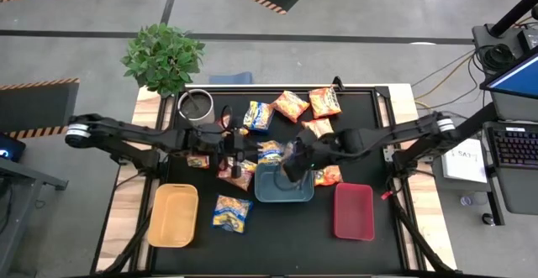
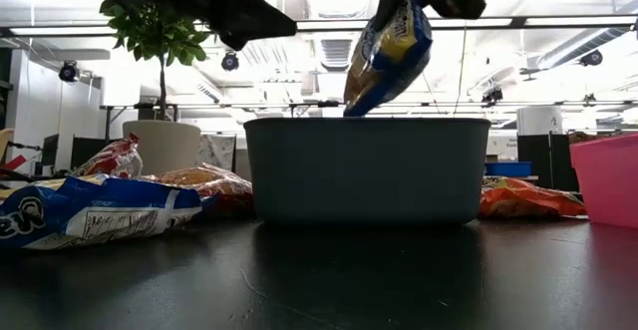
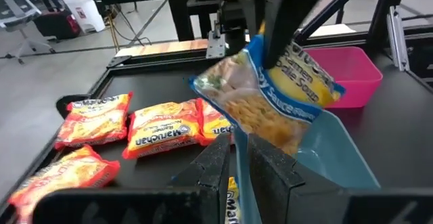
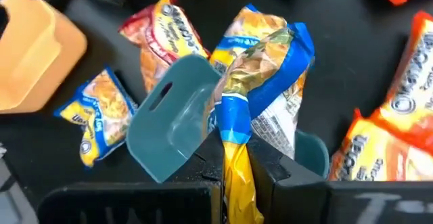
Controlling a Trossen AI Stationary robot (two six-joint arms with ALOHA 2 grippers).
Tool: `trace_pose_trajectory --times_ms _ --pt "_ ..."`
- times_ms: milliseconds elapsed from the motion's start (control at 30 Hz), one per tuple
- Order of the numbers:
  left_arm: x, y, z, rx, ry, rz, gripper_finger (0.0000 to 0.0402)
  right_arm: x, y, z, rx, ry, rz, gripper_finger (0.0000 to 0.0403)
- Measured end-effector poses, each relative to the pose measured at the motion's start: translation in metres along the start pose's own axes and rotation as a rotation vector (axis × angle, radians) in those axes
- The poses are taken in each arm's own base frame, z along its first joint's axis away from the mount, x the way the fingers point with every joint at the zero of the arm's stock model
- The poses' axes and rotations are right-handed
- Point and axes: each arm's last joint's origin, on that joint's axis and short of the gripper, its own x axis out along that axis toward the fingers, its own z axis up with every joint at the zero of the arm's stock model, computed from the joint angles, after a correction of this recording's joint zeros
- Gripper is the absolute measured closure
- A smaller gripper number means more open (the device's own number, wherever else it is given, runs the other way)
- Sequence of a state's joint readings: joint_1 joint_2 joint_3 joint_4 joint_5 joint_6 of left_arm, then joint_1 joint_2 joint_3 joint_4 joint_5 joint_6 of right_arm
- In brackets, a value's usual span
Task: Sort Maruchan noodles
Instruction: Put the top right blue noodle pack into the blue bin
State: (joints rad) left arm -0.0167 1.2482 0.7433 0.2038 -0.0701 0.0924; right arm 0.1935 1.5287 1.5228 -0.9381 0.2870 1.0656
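My right gripper (image 1: 294, 159) is shut on a blue-and-yellow noodle packet (image 3: 270, 95) and holds it over the blue tray (image 1: 303, 196) at the table's middle front. My left gripper (image 1: 242, 156) hovers just left of it, above the tray's far left corner, with its fingers nearly together and nothing between them. Orange packets (image 1: 290, 106) lie flat toward the far edge. Red ones (image 1: 235, 175) lie under the left arm. Another blue-and-yellow packet (image 1: 233, 213) lies flat near the front edge. My right gripper pinches the packet's crimped end (image 4: 234, 139) between its two fingers, coming from above and slanting down. The packet hangs tilted below the fingers, lifted clear of the table. Its lower end (image 2: 354, 106) is about level with the blue tray's rim.
A yellow tray (image 1: 174, 215) stands left of the blue one and a red tray (image 1: 353, 211) right of it, all near the front edge. A round cup (image 1: 195, 104) and a potted plant (image 1: 164, 55) are at the far left. An orange packet (image 1: 328, 175) lies between the blue and red trays.
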Motion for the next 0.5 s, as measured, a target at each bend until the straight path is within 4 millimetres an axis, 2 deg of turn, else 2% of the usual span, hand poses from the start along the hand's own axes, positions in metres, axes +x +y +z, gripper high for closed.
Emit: trace_pose_trajectory --times_ms 200,500 --pt "0.010 -0.019 -0.018 -0.035 0.005 -0.056 0.0364 0.003 0.016 -0.020 0.017 -0.022 -0.149 0.0383" --pt "0.012 -0.041 -0.021 -0.025 -0.078 -0.123 0.0364 0.022 0.026 -0.050 -0.003 -0.163 -0.294 0.0383"
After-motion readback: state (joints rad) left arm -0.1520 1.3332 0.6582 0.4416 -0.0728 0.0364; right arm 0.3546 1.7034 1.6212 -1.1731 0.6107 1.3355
